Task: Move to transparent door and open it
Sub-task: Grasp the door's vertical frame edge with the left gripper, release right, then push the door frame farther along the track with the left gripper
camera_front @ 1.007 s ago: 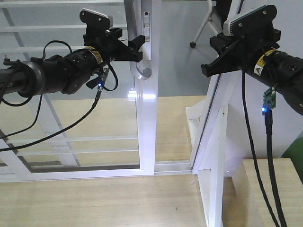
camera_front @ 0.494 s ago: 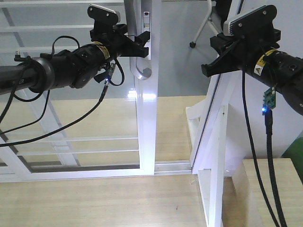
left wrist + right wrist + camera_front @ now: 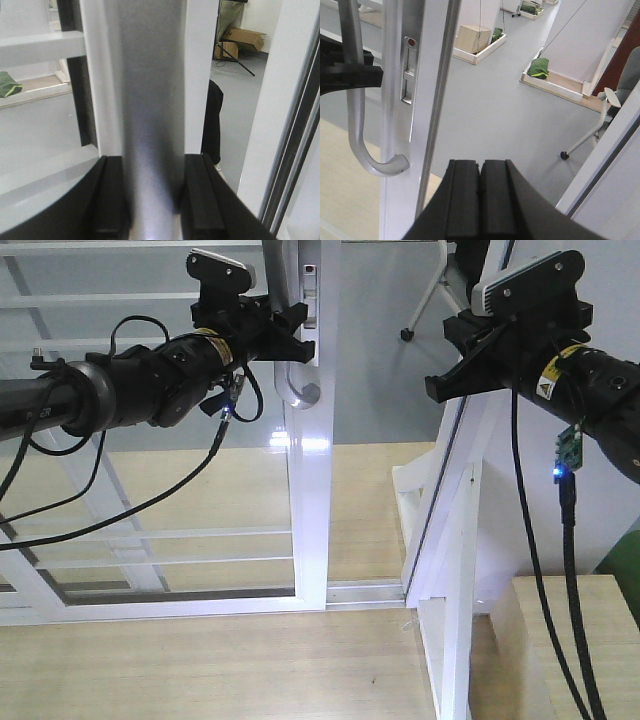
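The transparent door [image 3: 310, 470] has a glossy white frame, thin white bars and a long grey curved handle [image 3: 300, 392] beside a lock plate [image 3: 309, 288]. My left gripper [image 3: 297, 332] is shut on the handle's lower part. In the left wrist view the grey handle [image 3: 150, 100] fills the gap between the black fingers [image 3: 112, 200]. My right gripper [image 3: 438, 387] is shut and empty, held in the opening to the right of the door. The right wrist view shows its closed pads [image 3: 465, 200], the handle [image 3: 357, 125] and the lock plate [image 3: 409, 70].
A white jamb post [image 3: 445, 570] stands right of the opening, with a wooden surface [image 3: 575, 640] beside it. A chair leg with a caster [image 3: 408, 335] is beyond the doorway. Boxes [image 3: 475, 37] and a green bundle [image 3: 540, 67] lie on the grey floor beyond.
My left gripper moved slightly right onto the handle, and its fingers have closed in around it. The door and my right arm have not moved.
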### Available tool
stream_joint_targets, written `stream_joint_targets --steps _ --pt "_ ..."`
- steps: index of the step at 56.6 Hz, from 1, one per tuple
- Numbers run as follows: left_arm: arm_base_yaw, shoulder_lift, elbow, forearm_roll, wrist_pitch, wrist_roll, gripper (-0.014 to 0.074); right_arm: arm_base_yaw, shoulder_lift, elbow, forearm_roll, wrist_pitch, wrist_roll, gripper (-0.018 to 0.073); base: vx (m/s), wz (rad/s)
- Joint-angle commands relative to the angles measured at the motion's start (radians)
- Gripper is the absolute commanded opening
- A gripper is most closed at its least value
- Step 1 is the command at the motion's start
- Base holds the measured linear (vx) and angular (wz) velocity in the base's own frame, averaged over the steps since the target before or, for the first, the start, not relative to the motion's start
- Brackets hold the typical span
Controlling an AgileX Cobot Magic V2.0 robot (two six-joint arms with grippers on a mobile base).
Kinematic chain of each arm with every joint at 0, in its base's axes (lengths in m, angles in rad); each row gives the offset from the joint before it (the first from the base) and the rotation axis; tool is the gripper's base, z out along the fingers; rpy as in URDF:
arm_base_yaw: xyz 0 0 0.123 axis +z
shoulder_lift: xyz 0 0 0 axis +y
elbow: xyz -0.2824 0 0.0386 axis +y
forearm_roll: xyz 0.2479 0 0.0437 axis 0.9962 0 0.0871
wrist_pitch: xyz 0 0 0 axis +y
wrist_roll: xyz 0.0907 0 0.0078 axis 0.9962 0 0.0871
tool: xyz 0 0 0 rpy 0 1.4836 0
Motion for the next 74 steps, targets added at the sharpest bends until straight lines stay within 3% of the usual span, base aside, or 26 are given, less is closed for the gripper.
stream_joint_targets --steps 1,4,19,47,74 --pt "-0.004 -0.061 -0.034 -0.023 -0.082 0.002 0.0044 -0.005 -0.035 -0.028 0.011 -0.072 -0.007 -0.0001 0.00 0.00" --pt "-0.004 -0.061 -0.034 -0.023 -0.082 0.002 -0.0010 -0.005 -0.035 -0.028 0.011 -0.072 -0.007 -0.0001 0.00 0.00" --pt "0.006 -0.070 -0.034 -0.023 0.002 0.002 -0.0003 -0.005 -0.035 -0.028 0.011 -0.072 -0.007 -0.0001 0.00 0.00" --pt "0.065 -0.116 -0.034 -0.023 0.036 -0.007 -0.0003 -0.005 -0.035 -0.028 0.014 -0.075 -0.007 -0.0001 0.00 0.00" --pt "0.126 -0.214 0.013 -0.021 0.141 0.003 -0.0003 -0.005 -0.035 -0.028 0.014 -0.076 -0.007 -0.0001 0.00 0.00"
